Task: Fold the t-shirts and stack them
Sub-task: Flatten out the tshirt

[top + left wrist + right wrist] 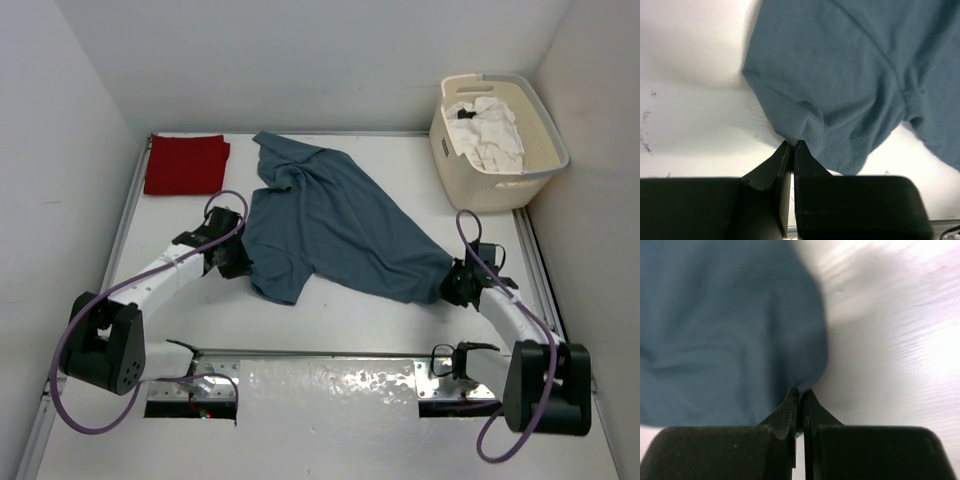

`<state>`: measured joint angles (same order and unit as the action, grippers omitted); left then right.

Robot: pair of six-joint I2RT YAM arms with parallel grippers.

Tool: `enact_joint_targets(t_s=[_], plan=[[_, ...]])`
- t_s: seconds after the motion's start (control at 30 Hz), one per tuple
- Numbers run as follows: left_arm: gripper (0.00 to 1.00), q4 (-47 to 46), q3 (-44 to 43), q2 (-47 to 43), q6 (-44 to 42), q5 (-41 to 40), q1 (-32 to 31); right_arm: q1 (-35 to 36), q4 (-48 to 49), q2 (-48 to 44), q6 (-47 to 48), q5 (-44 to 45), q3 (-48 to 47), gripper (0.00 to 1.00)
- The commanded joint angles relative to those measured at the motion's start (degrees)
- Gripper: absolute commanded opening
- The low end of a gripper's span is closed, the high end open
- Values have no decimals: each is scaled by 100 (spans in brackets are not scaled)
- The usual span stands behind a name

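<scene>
Slate blue-grey cloth t-shirt [330, 225] lying crumpled between 2 grippers, left gripper [793, 145] pinching its edge, right gripper [801, 391] pinching its bunched corner

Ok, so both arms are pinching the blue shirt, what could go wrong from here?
1. Both jaws are shut on only the very edge of the blue shirt, so it might slip free when pulled.
2. The shirt lies twisted and bunched, so a fold may come out crooked unless it is first spread flat.
3. The folded red shirt sits close to its far end; dragging could nudge it.
</scene>
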<state>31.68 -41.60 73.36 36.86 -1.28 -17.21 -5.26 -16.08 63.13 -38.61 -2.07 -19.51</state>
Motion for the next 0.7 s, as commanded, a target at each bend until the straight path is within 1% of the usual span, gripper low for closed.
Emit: enact_joint_targets(t_s=[0.0,0.1,0.2,0.23,0.27,0.33,0.37,0.4,0.43,0.53,0.57,0.6,0.63,0.67], plan=[[0,-136,-496,-234,-82,-22,-19,16,-54,-607,143,-478,-280,0],[0,-303,-945,-471,-179,-118,-19,16,323,-898,248,-707,-799,0],[0,-461,-1621,-753,-285,-801,-10,16,500,-1057,441,-515,-1554,0],[0,-792,-2258,-971,-433,-1152,-10,7,683,-1075,581,-253,-2069,0],[0,-795,-2264,-1051,-434,-1155,-10,7,763,-1075,583,-251,-2240,0],[0,-927,-2614,-1175,-565,-1523,-10,7,834,-1093,679,91,-2600,0],[0,-1023,-2981,-1280,-636,-1638,-10,7,912,-1101,714,197,-2967,0],[0,-1058,-3203,-1315,-723,-1856,-10,7,931,-1119,793,494,-3154,0],[0,-1050,-3675,-1333,-846,-1963,-10,7,983,-1145,837,636,-3356,0],[0,-1190,-4397,-1412,-1197,-2174,-10,7,1098,-1119,1187,952,-4225,0],[0,-1217,-4870,-1430,-1286,-2210,-10,7,959,-1041,1302,997,-4767,0],[0,-1226,-5101,-1447,-1382,-2245,-10,7,922,-1005,1390,1050,-5016,0],[0,-1252,-5547,-1465,-1592,-2236,-10,7,774,-935,1583,1120,-5498,0],[0,-1261,-5752,-1483,-1690,-2254,-10,7,773,-900,1672,1164,-5737,0]])
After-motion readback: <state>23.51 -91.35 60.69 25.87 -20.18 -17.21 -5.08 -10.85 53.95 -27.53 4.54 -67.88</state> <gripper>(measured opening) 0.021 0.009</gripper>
